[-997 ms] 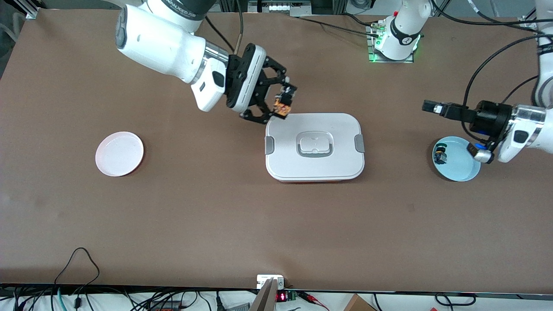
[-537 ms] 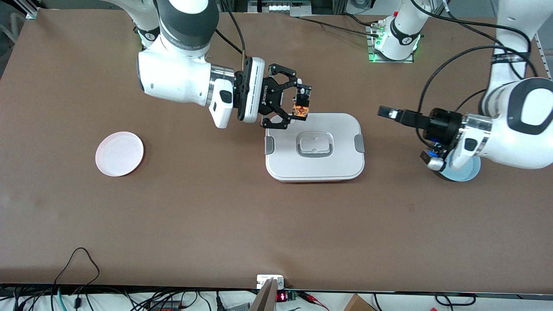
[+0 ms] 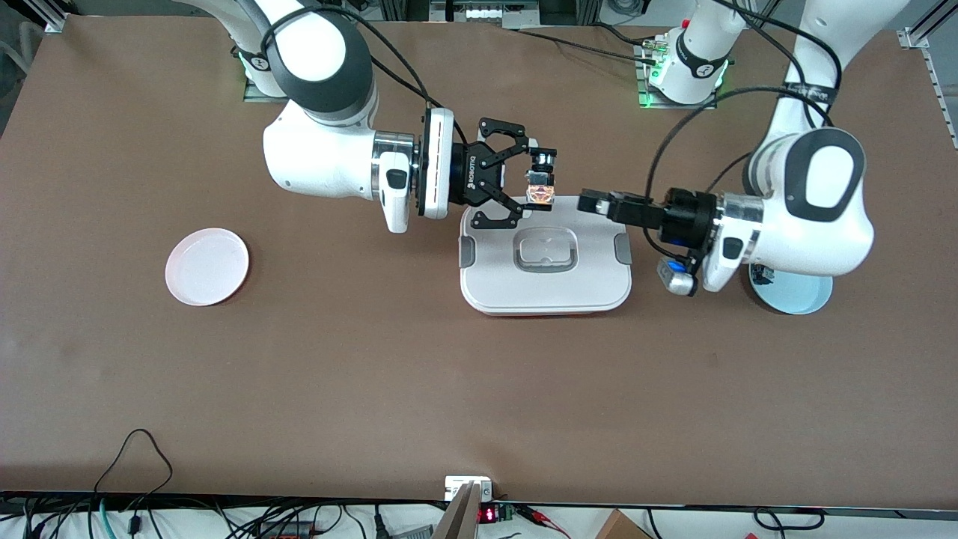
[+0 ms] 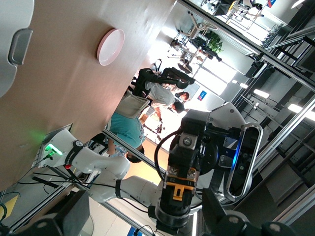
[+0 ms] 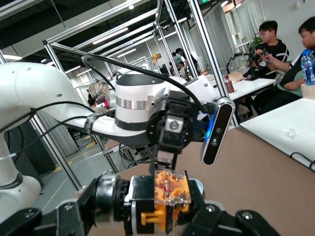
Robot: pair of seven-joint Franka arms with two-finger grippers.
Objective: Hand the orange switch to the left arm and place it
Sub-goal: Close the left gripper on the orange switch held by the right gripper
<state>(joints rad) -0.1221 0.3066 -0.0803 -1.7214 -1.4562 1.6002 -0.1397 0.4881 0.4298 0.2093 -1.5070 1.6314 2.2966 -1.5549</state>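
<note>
Both arms reach toward each other above the box [image 3: 545,254], a white lidded container with grey side clips that sits near the middle of the table [image 3: 374,374]. The right gripper [image 3: 540,177] is turned sideways over the box's edge nearest the robot bases, its fingers closed on the orange switch [image 3: 540,195], which is held in the air clear of the lid. In the right wrist view the orange switch [image 5: 167,196] appears clamped between the dark fingers, its clear end facing the left arm's wrist straight ahead. The left gripper [image 3: 595,202] points at the switch from the left arm's end of the table, over the box corner near one grey clip, with its fingers spread wide and nothing between them; a gap remains between it and the switch. In the left wrist view the switch [image 4: 178,187] is seen end-on in the right gripper's hold. A pink plate [image 3: 206,266] lies on the table toward the right arm's end, and a light blue plate [image 3: 797,293], partly covered by the left arm, lies toward the left arm's end.
</note>
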